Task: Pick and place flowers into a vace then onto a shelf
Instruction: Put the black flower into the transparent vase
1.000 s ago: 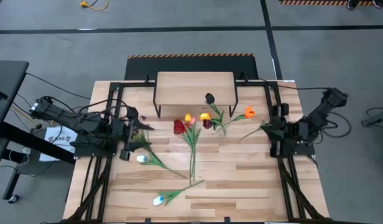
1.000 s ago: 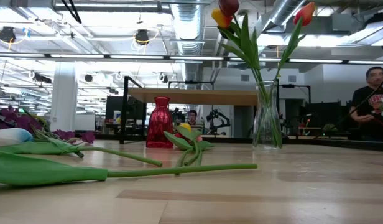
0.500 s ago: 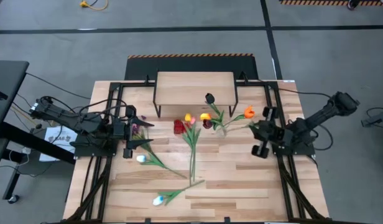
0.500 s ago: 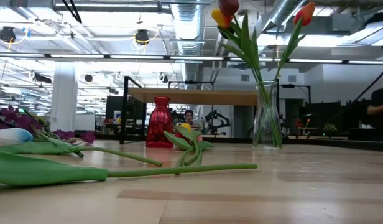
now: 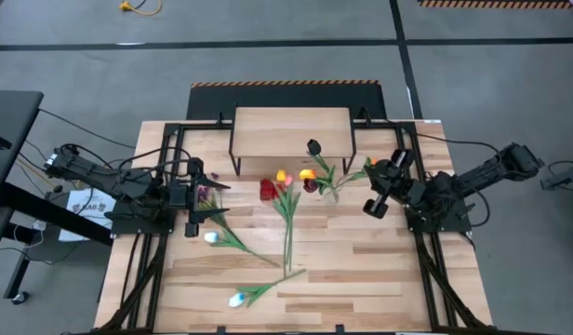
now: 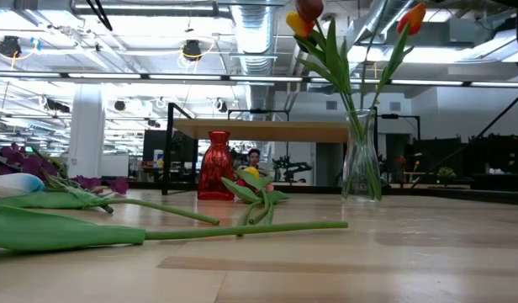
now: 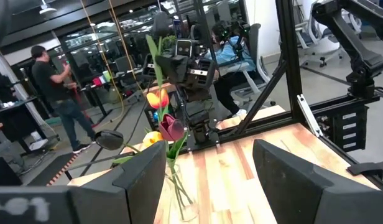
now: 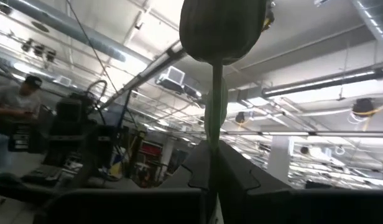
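Observation:
A clear glass vase (image 5: 328, 183) stands in front of the shelf (image 5: 291, 130) and holds a dark red, a yellow and an orange tulip (image 6: 413, 17). My right gripper (image 5: 374, 188) hovers just right of it, shut on one tulip (image 8: 222, 25) whose head looks dark against the ceiling lights. My left gripper (image 5: 192, 207) waits open at the table's left side, beside the purple blossoms (image 5: 205, 194). In the left wrist view its open fingers (image 7: 142, 180) face the clear vase (image 7: 174, 186). More tulips (image 5: 288, 223) lie flat on the planks. My right gripper pinches the tulip's green stem (image 8: 214, 134) between its two fingers (image 8: 236, 174), some way below the head. The stem runs out past the fingertips with the head foremost. The tulip is lifted clear of the table.
A red vase (image 5: 267, 190) stands left of the clear one, near the shelf's front legs. White-headed tulips (image 5: 211, 237) (image 5: 236, 300) lie toward the near left. Black frame rails (image 5: 426, 261) run along both table sides. The near right planks are bare.
My right arm has reached out from the table's right edge toward the left, carrying the held tulip up to the clear vase. A person seen at the right of the low view has passed out of sight.

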Controlling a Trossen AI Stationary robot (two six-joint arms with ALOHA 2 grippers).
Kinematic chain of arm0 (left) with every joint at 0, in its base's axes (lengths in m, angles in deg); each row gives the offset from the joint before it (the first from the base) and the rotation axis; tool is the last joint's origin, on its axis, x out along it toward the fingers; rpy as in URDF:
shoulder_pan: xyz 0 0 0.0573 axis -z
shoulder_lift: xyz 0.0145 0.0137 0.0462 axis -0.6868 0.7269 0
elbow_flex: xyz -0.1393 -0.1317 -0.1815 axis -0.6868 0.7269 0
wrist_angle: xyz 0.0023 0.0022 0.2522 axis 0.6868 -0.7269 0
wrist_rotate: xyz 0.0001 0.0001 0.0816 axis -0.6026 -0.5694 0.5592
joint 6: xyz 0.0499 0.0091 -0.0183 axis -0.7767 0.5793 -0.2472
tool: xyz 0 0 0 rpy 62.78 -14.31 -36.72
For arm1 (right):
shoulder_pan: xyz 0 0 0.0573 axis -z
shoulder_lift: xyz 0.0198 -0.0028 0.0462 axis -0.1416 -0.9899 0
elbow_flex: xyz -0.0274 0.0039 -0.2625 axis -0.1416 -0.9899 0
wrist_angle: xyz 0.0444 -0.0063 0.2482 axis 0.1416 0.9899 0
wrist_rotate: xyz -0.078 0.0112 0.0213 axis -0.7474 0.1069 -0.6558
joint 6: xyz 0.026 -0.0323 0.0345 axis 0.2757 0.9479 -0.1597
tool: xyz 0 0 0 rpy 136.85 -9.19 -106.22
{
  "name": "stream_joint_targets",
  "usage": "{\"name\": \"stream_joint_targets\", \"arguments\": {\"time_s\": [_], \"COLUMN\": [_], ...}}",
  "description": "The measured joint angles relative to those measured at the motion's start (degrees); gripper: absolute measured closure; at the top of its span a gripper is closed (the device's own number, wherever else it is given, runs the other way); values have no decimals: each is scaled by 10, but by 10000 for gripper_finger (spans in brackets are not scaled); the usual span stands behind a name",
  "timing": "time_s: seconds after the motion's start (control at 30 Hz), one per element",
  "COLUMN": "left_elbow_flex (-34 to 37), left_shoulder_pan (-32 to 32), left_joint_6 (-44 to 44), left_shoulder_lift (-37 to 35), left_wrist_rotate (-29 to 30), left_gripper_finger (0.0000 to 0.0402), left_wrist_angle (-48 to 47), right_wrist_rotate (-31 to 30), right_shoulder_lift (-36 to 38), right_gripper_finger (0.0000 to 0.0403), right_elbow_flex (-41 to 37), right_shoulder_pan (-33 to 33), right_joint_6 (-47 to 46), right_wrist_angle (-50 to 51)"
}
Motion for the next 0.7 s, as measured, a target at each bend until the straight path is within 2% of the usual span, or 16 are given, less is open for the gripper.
{"name": "stream_joint_targets", "arguments": {"time_s": [0.3, 0.7], "left_elbow_flex": [0, 0], "left_shoulder_pan": [0, 0], "left_joint_6": [3, 5], "left_shoulder_lift": [0, 0], "left_wrist_rotate": [0, 1], "left_gripper_finger": [170, 170], "left_wrist_angle": [0, 0], "right_wrist_rotate": [-58, -60], "right_shoulder_lift": [0, -2], "right_gripper_finger": [392, 394], "right_elbow_flex": [0, 0], "right_shoulder_pan": [7, 7], "right_joint_6": [-24, -87], "right_wrist_angle": [3, 15]}}
